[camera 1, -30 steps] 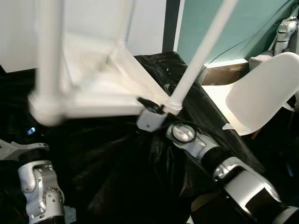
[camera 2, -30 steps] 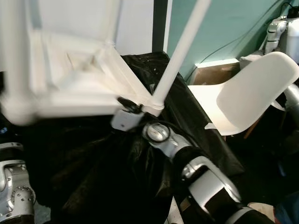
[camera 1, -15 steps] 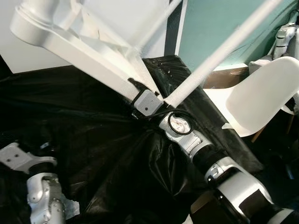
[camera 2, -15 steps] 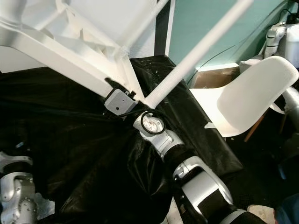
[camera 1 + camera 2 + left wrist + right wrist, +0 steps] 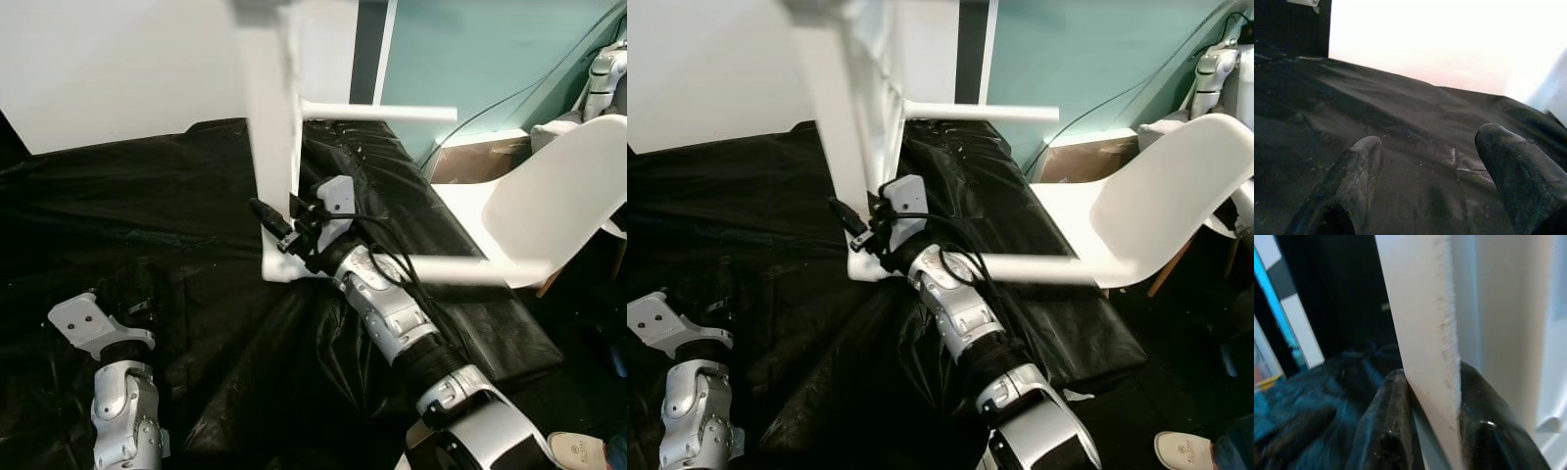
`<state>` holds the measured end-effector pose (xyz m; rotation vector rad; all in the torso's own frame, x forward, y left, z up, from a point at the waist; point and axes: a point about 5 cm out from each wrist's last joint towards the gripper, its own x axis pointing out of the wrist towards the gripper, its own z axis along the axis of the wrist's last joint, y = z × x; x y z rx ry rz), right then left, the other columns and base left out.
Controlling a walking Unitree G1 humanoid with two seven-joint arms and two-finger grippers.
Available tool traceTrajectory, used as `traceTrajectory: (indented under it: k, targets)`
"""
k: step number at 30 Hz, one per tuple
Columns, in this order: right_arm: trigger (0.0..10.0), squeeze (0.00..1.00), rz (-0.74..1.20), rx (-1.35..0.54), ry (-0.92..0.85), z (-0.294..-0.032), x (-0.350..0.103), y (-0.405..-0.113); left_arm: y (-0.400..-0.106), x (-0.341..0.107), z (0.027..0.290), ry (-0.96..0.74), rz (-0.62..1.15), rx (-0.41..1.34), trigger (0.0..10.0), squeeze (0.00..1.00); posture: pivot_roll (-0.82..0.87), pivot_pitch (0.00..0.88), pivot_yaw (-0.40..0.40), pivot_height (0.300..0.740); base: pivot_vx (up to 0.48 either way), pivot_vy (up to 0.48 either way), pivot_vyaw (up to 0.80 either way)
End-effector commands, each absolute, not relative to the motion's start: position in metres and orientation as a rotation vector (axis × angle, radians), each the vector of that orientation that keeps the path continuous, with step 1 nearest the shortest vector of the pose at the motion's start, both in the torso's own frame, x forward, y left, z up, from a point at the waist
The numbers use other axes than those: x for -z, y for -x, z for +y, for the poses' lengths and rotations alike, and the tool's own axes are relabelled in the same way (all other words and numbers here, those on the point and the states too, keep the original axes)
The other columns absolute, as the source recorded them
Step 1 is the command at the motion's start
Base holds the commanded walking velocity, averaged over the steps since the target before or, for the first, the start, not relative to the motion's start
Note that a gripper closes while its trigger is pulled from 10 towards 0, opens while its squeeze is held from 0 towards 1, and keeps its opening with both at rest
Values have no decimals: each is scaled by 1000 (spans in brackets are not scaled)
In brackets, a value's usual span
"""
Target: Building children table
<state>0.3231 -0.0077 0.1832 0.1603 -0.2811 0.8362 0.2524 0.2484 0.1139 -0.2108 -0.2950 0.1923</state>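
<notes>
Two grippers: right gripper (image 5: 1432, 401) pinching white table (image 5: 272, 147) edge, left gripper (image 5: 1432, 176) spread.

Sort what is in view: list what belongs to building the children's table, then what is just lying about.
Part of the job:
white table
right gripper, clamped on the table's edge
left gripper, idle, open

Just lying about:
black sheet
white chair
cardboard box

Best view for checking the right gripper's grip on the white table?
Right wrist view: both fingers pinch the white table panel's edge. Eye views show the right gripper from outside, at the table's lower corner.
</notes>
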Motion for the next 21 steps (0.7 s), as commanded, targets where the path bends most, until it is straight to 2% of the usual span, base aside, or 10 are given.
traceTrajectory:
  k: [1,2,6,19,20,21]
  targets:
    - [0,0,-316,-805,-213,-15,-194,-326,-254,-112,245,188,-290,-151,10000,0,56,0,18,740,0,0,0]
    - [0,0,-274,-873,-203,-12,-186,-320,-255,-111,244,183,-287,-150,10000,0,55,0,21,740,0,0,0]
    - [0,0,-228,-944,-195,-8,-180,-315,-255,-110,241,177,-280,-143,10000,0,54,0,21,740,0,0,0]
    - [0,0,-161,-1069,-171,-5,-175,-306,-254,-105,231,175,-270,-128,10000,0,54,0,13,740,0,0,0]
    - [6078,0,-157,-1014,-132,-8,-171,-308,-255,-105,229,175,-269,-121,10000,0,52,0,12,740,0,0,0]
    - [6078,0,-157,-1014,-132,-8,-171,-308,-255,-105,229,175,-269,-121,10000,0,52,0,12,740,0,0,0]
